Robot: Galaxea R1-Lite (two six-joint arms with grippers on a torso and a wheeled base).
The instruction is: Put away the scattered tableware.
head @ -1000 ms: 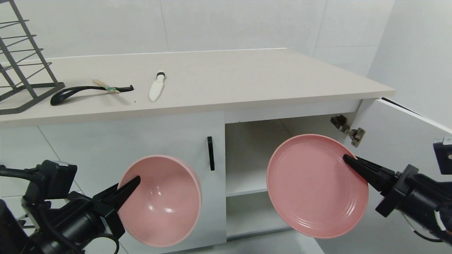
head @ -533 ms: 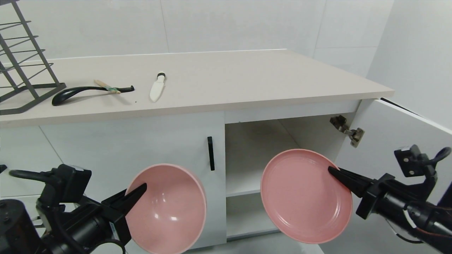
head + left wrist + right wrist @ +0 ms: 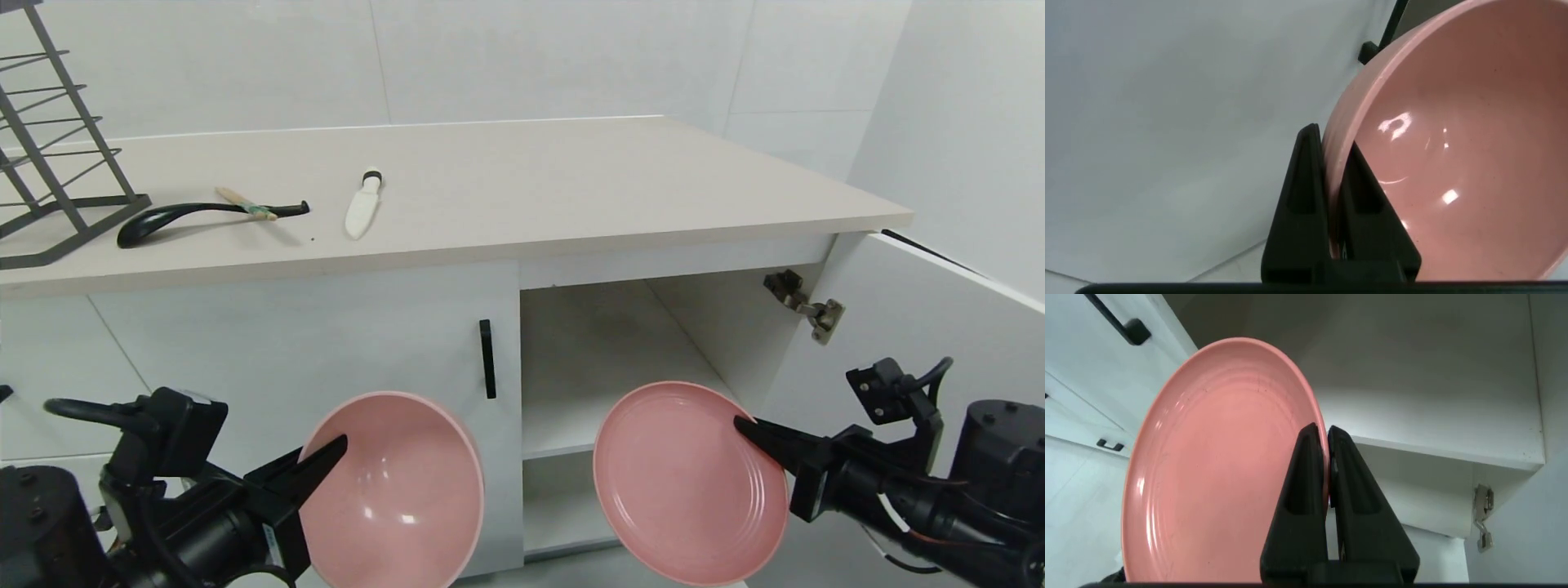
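The white cabinet (image 3: 326,343) under the table (image 3: 571,180) has its right door (image 3: 922,310) swung open, showing one inner shelf (image 3: 563,433). One pink plate (image 3: 678,482) (image 3: 1217,457) stands on edge in front of that opening, level with the shelf, its rim pinched by the closed right hand (image 3: 747,426) (image 3: 1325,441). One pink bowl (image 3: 400,498) (image 3: 1454,163) is tilted on its side before the shut left door, below the black handle (image 3: 486,358), its wall clamped in the left hand (image 3: 326,457) (image 3: 1327,163). On the table lie one black spoon (image 3: 188,214), a wooden stick (image 3: 243,201) across its handle, and one white knife (image 3: 363,204), beside a wire dish rack (image 3: 57,155). White tiled walls stand behind.
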